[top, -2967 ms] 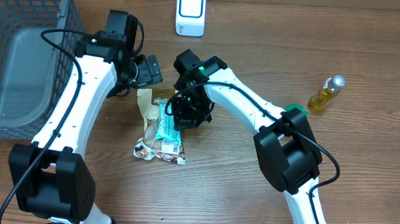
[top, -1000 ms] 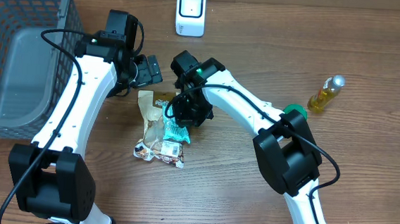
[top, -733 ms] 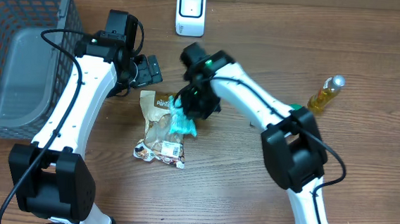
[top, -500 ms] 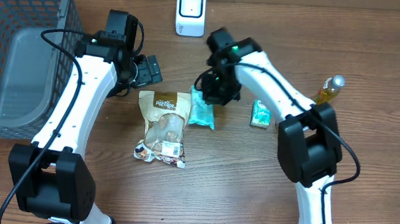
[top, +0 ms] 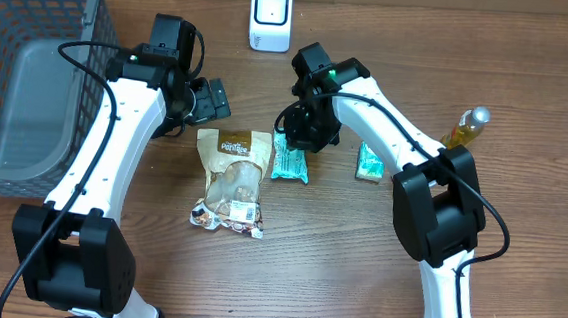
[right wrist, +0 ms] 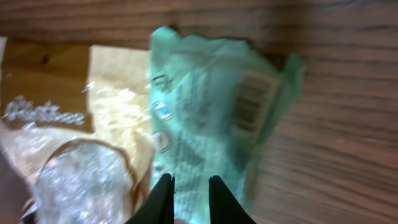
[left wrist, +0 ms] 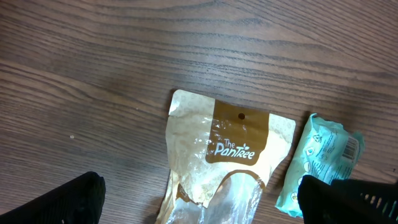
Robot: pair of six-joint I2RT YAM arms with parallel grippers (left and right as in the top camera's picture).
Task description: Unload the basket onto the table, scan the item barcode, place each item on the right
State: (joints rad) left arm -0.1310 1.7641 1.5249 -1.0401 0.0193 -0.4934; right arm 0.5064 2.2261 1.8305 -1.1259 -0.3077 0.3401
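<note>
Teal packet [top: 290,162] lies on the table [top: 518,256] just beside the brown pouch [top: 231,170], barcode up. Right gripper [right wrist: 189,200] is directly over it, fingers nearly together; we cannot tell whether they pinch it. Left gripper [top: 213,101] stands wide open.

teal packet [top: 290,163], tan-and-brown pouch [top: 231,170], wood-grain table [top: 538,247].

I record the table [top: 538,257] as wood-grain, matt and smooth. The teal packet [top: 290,163] is thin, crinkled plastic film with a soft sheen. The tan pouch [left wrist: 225,163] looks glossy and film-like at its top, with a glossy clear window below. The scanner [top: 271,17] is smooth white plastic. The basket [top: 34,1] is grey slotted plastic. The bottle [top: 463,131] is clear, glossy plastic.
</note>
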